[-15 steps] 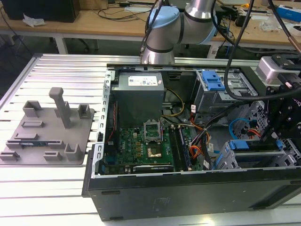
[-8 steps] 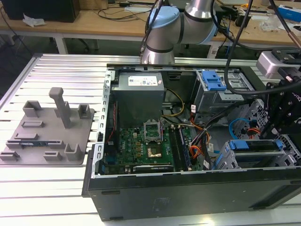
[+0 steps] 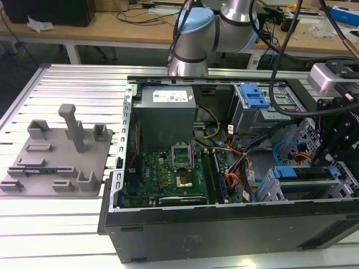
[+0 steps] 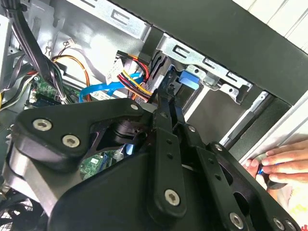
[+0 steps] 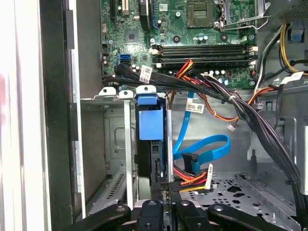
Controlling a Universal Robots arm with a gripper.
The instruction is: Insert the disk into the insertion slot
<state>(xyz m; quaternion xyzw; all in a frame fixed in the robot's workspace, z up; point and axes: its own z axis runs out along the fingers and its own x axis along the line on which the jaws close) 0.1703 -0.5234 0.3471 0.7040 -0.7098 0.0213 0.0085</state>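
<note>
claw looks pinched shut on the near end of the disk; fingers drawn together with the drive's dark edge between them, as far as both wrist views let me judge; disk stands on edge, long axis running straight out from the claw tips, blue carrier tab at the far end; it sits in the insertion slot, between the grey sheet-metal walls of the cage; my read: insertion partly done, depth I can't tell; key relation: disk axis and slot axis look lined up, both dead ahead of the claw, no visible skew against the rails; just beside the claw tips, a red-yellow-black power bundle; can't tell whether it touches the disk; a blue data cable loops further out on that same side, apart from the disk; motherboard lies beyond the disk's far end; in the second wrist view a person's hand rests at the case's outer edge, behind the claw tips and well apart from them, holding something small and blue; in the exterior view the case sits on the slatted desk.
</note>
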